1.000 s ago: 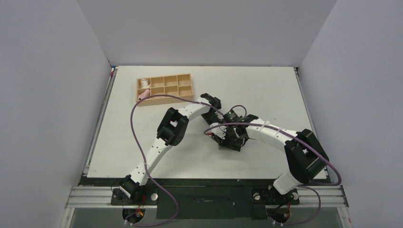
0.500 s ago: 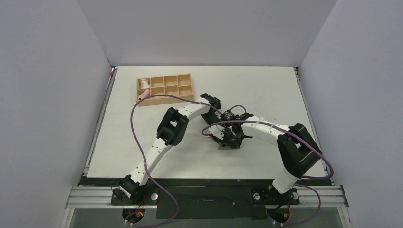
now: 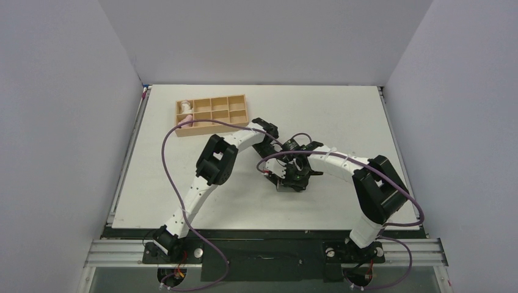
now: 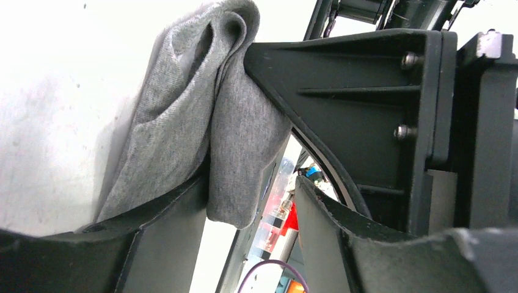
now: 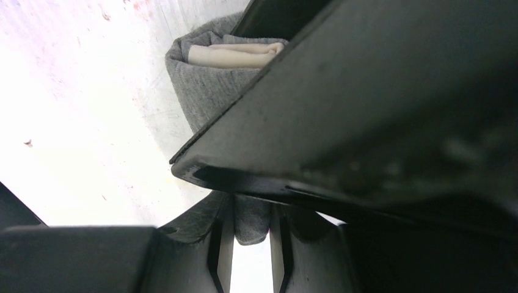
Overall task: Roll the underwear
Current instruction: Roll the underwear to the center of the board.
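The underwear (image 3: 286, 187) is a small dark grey bundle on the white table, under both grippers. In the right wrist view it is a grey roll (image 5: 207, 91) with a pale beige strip (image 5: 235, 55) tucked in its end. My right gripper (image 5: 250, 244) is shut on a grey fold of it; it also shows in the top view (image 3: 297, 177). In the left wrist view the bunched grey fabric (image 4: 201, 116) hangs between my left gripper's (image 4: 251, 244) fingers, lying against the left finger (image 4: 153, 244), with a gap to the other. The left gripper (image 3: 280, 174) is open.
A wooden tray (image 3: 238, 113) with compartments stands at the back left; a pink cloth roll (image 3: 188, 117) and a white cloth roll (image 3: 185, 108) lie in its left end. Purple cables (image 3: 171, 177) loop over both arms. Grey walls enclose the table.
The right arm has swung its elbow leftward and the left arm has shifted slightly back-left. The grey bundle and both grippers have moved a little to the left.
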You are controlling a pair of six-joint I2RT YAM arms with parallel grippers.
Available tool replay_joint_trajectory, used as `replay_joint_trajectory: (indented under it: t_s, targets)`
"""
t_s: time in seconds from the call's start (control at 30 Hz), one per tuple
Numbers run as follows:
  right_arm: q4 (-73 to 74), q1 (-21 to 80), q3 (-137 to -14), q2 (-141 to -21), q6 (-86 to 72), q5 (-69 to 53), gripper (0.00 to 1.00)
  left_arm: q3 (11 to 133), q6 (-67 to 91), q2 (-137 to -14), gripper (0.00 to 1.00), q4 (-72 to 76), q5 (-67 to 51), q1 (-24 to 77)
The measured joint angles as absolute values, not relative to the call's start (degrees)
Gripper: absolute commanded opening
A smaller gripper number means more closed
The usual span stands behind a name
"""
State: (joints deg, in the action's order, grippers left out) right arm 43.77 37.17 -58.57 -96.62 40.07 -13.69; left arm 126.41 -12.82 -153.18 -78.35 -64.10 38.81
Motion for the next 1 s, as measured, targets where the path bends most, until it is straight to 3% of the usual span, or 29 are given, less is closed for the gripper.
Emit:
replay_joint_trajectory:
  t_s: [0.57, 0.83, 1.0]
  targets:
    - [43.6, 37.2, -59.5, -97.4, 40.5, -17.6, 0.0, 119.8, -15.4, -149.5, 0.57, -76.6, -63.7, 37.4]
    - [43.4, 37.3, -59.6, -97.4, 40.4, -18.3, 0.0, 118.1, -20.2, -149.0, 0.47, -77.3, -64.4, 36.2]
    - [43.5, 37.2, -59.6, -97.4, 40.4, -18.5, 0.0, 117.2, -23.2, -148.9, 0.46, -78.7, -64.2, 34.6]
